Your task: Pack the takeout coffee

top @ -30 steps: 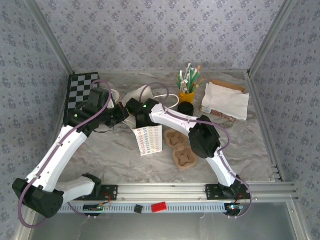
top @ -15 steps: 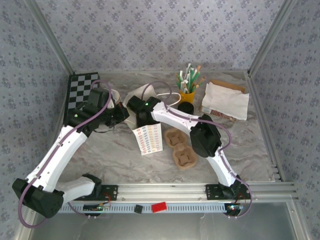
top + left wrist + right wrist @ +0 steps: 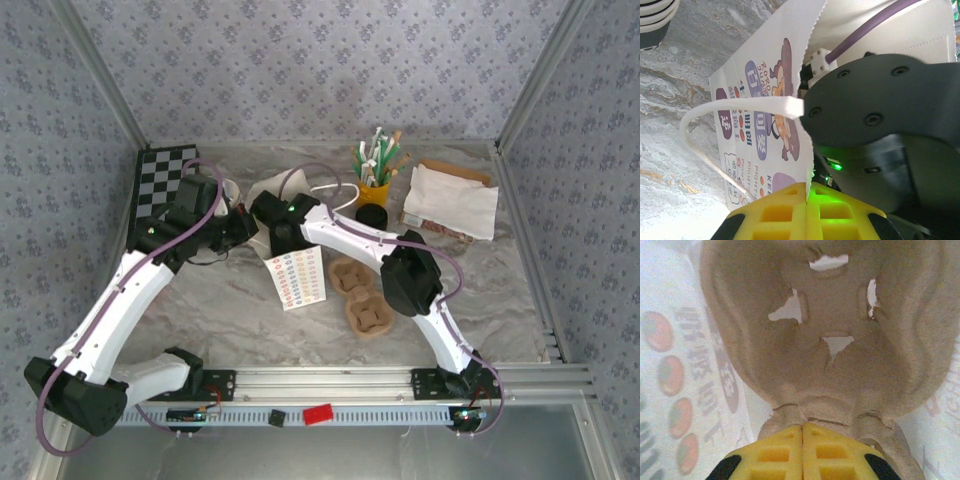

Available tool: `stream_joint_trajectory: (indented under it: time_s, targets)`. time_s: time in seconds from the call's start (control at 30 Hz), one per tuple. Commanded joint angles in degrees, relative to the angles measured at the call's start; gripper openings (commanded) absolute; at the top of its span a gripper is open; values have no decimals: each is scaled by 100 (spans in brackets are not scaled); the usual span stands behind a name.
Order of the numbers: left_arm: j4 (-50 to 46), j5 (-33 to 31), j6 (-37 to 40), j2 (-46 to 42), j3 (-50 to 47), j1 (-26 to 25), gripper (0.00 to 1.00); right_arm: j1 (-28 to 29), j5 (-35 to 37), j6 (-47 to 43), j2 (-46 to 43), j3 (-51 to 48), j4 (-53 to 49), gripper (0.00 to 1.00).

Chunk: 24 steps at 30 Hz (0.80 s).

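Inside the paper bag (image 3: 760, 130), right claw (image 3: 803, 427) clamped on a pulp carrier (image 3: 830, 365), left claw (image 3: 806, 192) pinching the bag's edge; takeout coffee (image 3: 372, 216) rightward by the yellow pot (image 3: 373, 191), nearer the right arm (image 3: 350, 238).

Small dark cup (image 3: 372, 216) upright, far-centre, untouched

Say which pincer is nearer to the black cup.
Right. The right pincer grips a pulp carrier left of the black cup; the left pincer pinches the bag farther left.
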Motion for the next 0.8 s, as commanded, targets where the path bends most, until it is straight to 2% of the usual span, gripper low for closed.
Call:
stream_joint_trajectory:
  time_s: [0.0,0.23,0.4,0.57,0.77]
  targets:
    - [-128,106,194,68,292,7,0,-2,219,-105,-307,289,-199,9]
    - [-201,149,284,76,293,7,0,-194,38,-177,131,264,-41,8]
    - [-183,124,291,77,267,7,0,-122,23,-245,423,98,46,7]
    - [-181,35,293,83,262,19,0,65,-38,-142,272,-263,168,6]
    - [-220,0,309,87,297,25,0,163,-470,34,10,-362,177,5]
